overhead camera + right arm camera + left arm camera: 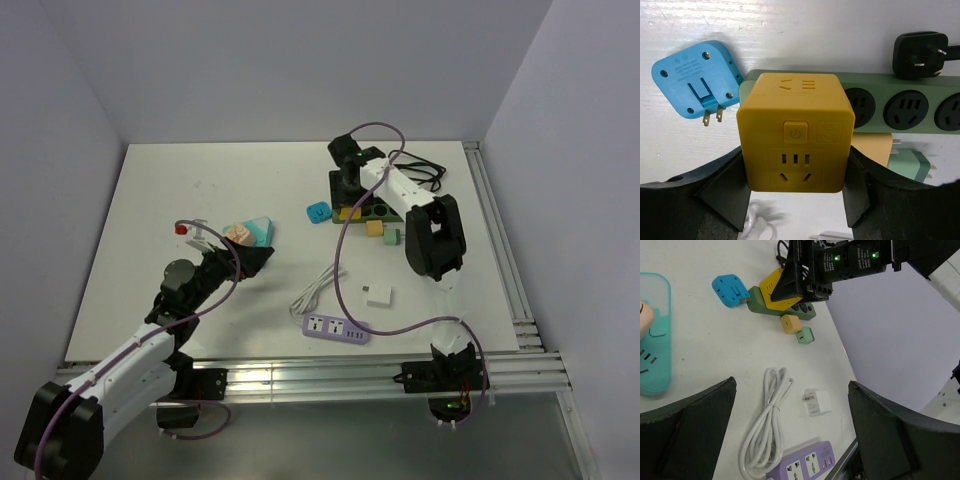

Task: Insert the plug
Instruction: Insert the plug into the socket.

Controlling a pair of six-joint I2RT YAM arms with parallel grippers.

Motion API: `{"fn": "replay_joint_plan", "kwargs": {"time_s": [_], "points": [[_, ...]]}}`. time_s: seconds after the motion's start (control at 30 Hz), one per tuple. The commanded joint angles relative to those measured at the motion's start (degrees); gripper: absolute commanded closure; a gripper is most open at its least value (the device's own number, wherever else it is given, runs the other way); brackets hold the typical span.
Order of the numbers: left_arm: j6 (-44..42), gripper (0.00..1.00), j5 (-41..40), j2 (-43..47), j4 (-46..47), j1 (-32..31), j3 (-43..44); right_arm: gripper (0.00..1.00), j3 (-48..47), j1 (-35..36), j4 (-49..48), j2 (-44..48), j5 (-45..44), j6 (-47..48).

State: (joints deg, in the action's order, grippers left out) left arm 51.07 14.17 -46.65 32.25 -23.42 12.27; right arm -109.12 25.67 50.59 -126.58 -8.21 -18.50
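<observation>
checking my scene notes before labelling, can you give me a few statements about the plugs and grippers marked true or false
1. The right gripper is closed on the yellow cube socket. True.
2. The left gripper is closed on the white charger. False: it is open and empty, and the charger lies loose on the table.
3. The blue adapter lies with its prongs showing, beside the end of the green power strip. True.
4. A plug sits in the purple power strip. False: the sockets that show are empty.
</observation>
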Motion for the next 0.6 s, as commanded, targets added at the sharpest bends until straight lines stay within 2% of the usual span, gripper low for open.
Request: {"fn": "replay_joint_plan", "kwargs": {"time_s": [0.0, 0.07, 0.23, 0.4, 0.47, 0.57], "points": [[-1.32, 0.0, 1.12, -0.28, 1.94, -0.05, 2.84, 1.0, 2.69, 0.52, 2.84, -7.98, -0.49, 0.31], [-1.24, 0.0, 1.12, -0.37, 1.94, -0.05, 2.84, 1.0, 2.95, 0.61, 2.76, -7.63, -0.5, 0.31], [-1.5, 0.01, 1.12, -0.37, 1.76, -0.05, 3.11, 1.0, 5.76, -0.09, -1.45, -4.82, 7.41, 1.19], [-1.59, 0.0, 1.03, -0.37, 1.24, 0.04, 3.28, 1.0, 4.45, -0.8, -0.85, -5.78, 7.51, 1.19], [-1.67, 0.01, 0.94, -0.28, 1.06, -0.05, 3.28, 0.97, 4.18, -0.71, -0.67, -5.61, 6.54, 0.92], [-1.76, 0.01, 0.68, -0.19, 0.62, -0.05, 3.46, 0.87, 4.7, -0.8, -0.93, -4.03, 4.69, 0.31]]}}
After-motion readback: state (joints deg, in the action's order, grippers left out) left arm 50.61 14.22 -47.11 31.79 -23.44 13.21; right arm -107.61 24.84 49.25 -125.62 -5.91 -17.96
